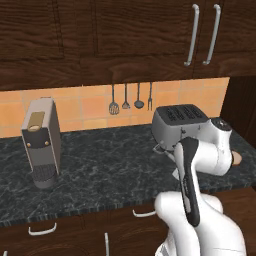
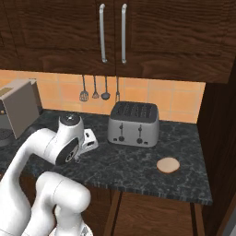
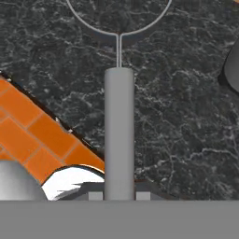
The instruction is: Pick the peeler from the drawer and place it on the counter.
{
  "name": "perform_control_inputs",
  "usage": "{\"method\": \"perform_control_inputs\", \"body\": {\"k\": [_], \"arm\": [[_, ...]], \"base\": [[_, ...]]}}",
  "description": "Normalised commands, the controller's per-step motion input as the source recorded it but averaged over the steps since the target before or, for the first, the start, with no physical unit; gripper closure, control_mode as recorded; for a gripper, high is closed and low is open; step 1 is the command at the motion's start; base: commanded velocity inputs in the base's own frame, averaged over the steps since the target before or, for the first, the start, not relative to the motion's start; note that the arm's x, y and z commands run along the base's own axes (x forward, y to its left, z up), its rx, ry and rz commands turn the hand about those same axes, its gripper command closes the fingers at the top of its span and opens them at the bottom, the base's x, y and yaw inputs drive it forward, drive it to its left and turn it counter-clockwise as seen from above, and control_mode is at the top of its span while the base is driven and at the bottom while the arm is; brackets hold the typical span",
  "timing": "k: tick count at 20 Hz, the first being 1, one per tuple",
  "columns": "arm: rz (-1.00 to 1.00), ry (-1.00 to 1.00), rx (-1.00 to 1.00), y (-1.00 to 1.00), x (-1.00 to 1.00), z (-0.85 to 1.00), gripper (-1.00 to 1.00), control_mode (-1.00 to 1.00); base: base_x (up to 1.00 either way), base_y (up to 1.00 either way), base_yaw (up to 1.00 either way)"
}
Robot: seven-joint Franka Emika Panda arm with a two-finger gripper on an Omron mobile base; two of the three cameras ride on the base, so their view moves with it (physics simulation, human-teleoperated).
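My gripper (image 3: 119,196) is shut on the peeler (image 3: 119,135). Its thick grey handle rises from between the finger tips, and a thin stem leads to a wire loop at the top. Behind it lies the black marbled counter (image 3: 177,116). In the right base view my white hand (image 2: 87,140) hangs just over the counter (image 2: 138,161), left of the toaster. In the left base view the forearm hides the hand in front of the toaster. The drawer below the right part of the counter stands open.
A silver toaster (image 2: 133,123) stands at the back right and a grey coffee machine (image 1: 42,140) at the left. Several dark utensils (image 1: 131,100) hang on the orange tile wall. A small round tan disc (image 2: 168,165) lies near the counter's front right.
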Motion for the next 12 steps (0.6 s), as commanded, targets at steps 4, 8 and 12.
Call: {"method": "perform_control_inputs", "body": {"k": [4,8,12], "arm": [[0.00,0.02,0.00,1.00,0.31,-0.31,1.00,-1.00],[-0.01,0.07,-0.07,1.00,0.55,-0.26,1.00,-1.00],[-0.06,0.25,-0.08,0.86,0.76,0.00,1.00,-1.00]], "base": [[0.00,0.00,0.00],[0.00,0.00,0.00],[0.00,0.00,0.00]]}}
